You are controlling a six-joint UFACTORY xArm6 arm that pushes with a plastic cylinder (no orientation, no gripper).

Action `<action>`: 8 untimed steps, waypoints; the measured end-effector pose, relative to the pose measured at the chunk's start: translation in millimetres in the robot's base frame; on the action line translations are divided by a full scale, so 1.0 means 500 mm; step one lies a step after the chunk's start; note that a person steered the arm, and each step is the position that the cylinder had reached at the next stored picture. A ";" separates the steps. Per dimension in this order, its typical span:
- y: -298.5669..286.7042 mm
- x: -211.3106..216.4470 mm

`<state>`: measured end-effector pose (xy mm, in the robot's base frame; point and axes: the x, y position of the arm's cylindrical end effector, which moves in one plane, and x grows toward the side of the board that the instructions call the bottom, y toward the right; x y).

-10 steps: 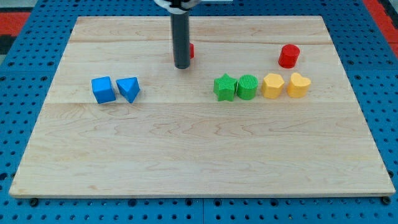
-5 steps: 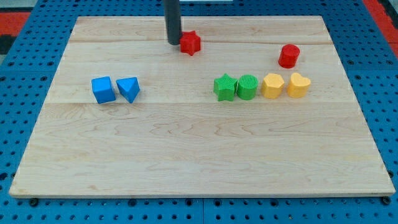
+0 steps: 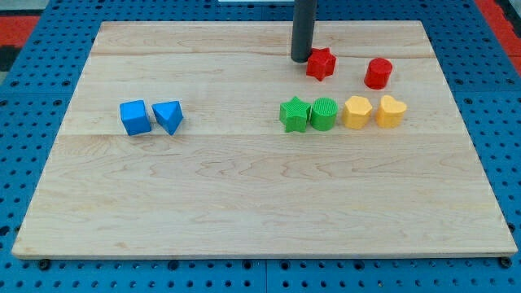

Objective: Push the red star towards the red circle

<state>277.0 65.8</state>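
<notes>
Red star (image 3: 321, 63), ridged plastic, is touched on its left by my tip (image 3: 300, 59); red circle (image 3: 378, 73) is set near, rightward, on the pale wooden counter (image 3: 244, 195).

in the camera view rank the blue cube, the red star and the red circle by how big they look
1. blue cube, looks largest, though it sits nearer the view's bottom, so maybe nearer the camera.
2. red star and red circle, too alike to rank.

My tip (image 3: 301, 59) sits touching the red star (image 3: 321, 63) on its left. Red circle (image 3: 378, 73) near, to star's right. Below them a row, left to right: green star (image 3: 294, 114), green cylinder (image 3: 323, 113), yellow block (image 3: 356, 112), yellow heart (image 3: 391, 111). Far left: blue cube (image 3: 134, 117) beside blue triangle (image 3: 168, 116).
</notes>
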 end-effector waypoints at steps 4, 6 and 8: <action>0.074 0.022; 0.075 0.022; 0.080 0.040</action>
